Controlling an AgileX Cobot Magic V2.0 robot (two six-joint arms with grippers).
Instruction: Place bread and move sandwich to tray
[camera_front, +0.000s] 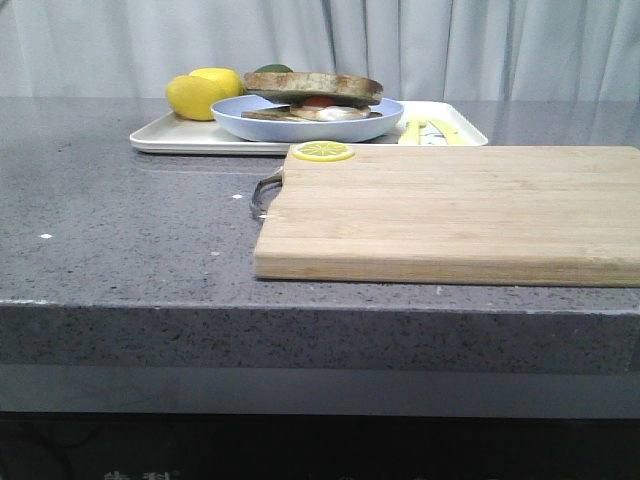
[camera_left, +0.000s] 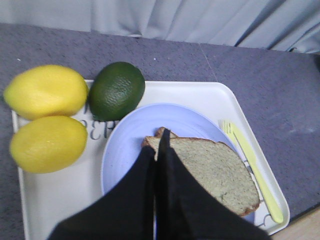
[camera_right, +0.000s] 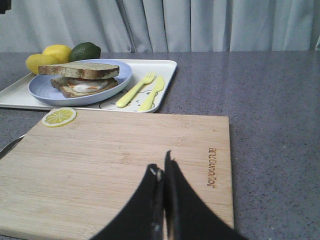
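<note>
Left gripper (camera_left: 159, 145): black fingers pressing together, nothing between them, hovering short of the bread (camera_left: 215, 172), which is lying as the top slice of the sandwich (camera_right: 80, 78).

Right gripper (camera_right: 162, 170): fingers likewise closing flat on each other, empty, hanging in front of the wooden cutting board (camera_front: 460, 210).

Sandwich: sitting on the pale-blue plate (camera_front: 300, 125); fried egg showing between the slices.

Plate: resting inside the tray (camera_front: 170, 135), which is lying just behind the cutting board.

On the tray beside the plate: two lemons (camera_left: 45, 120) and a green avocado (camera_left: 116, 90) on one side, yellow fork (camera_right: 132, 91) and knife (camera_right: 152, 92) on the other.

Lemon slice (camera_front: 322, 151): lying at the cutting board's back corner; remaining board surface bare.
</note>
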